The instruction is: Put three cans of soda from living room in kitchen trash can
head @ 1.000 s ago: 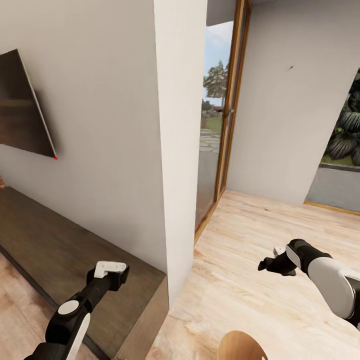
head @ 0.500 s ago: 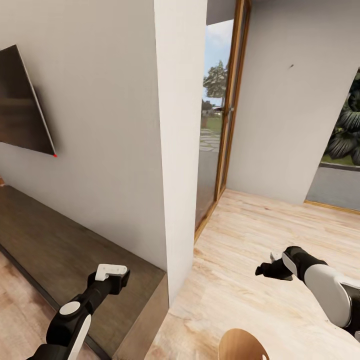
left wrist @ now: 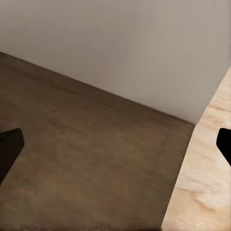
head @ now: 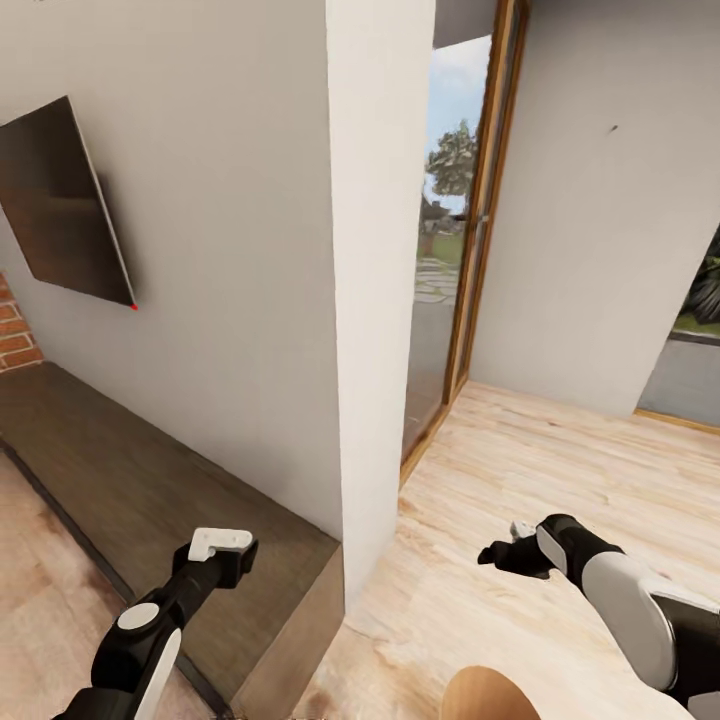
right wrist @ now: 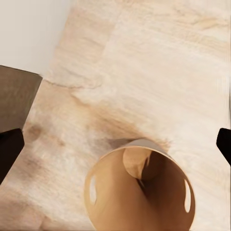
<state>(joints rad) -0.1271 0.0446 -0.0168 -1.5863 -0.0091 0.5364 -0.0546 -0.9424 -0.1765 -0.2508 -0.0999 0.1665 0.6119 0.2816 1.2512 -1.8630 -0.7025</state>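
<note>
While both arms reach forward, the left hand [head: 222, 545] hovers spread wide over the dark wood ledge [head: 120, 480], and the right hand [head: 508, 552], also wide, hangs above one tash can [right wrist: 139, 192] standing on the plank floor [head: 520, 480].

Light wood plank floor [head: 520, 470]: tash can [right wrist: 139, 192] stands upright on it; low dark wood bench [head: 130, 480] alongside wall.
</note>
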